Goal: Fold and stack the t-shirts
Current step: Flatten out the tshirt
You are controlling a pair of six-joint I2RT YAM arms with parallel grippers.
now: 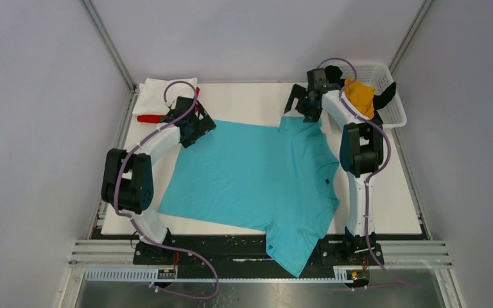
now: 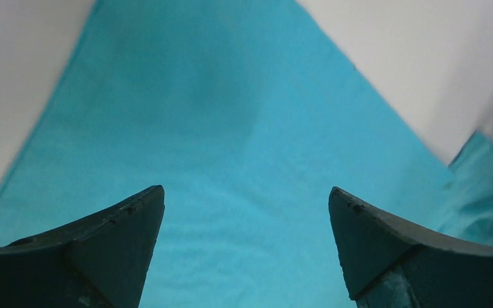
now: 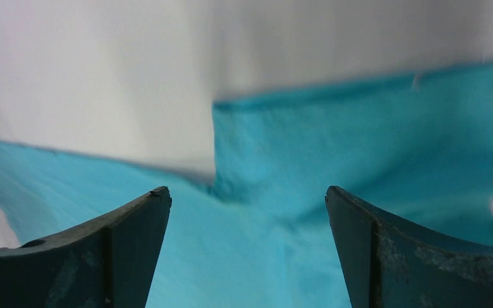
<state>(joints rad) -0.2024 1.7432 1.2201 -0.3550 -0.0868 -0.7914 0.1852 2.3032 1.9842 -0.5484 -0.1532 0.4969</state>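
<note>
My left gripper [image 2: 246,191] spread wide, gripping nothing, shirt [image 2: 231,115] lying flat right under fingers [image 2: 103,247]. Right gripper [image 3: 246,191] same deal: gaping, empty, sleeve [image 3: 359,141] just ahead of fingertips.

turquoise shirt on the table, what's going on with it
Two robot arms are working on the turquoise t-shirt, spread flat on the table with one sleeve hanging over the near edge. The left arm is over its far hem corner, the right arm over the far sleeve, both sets of jaws open, gripping nothing. No fold made yet.
</note>
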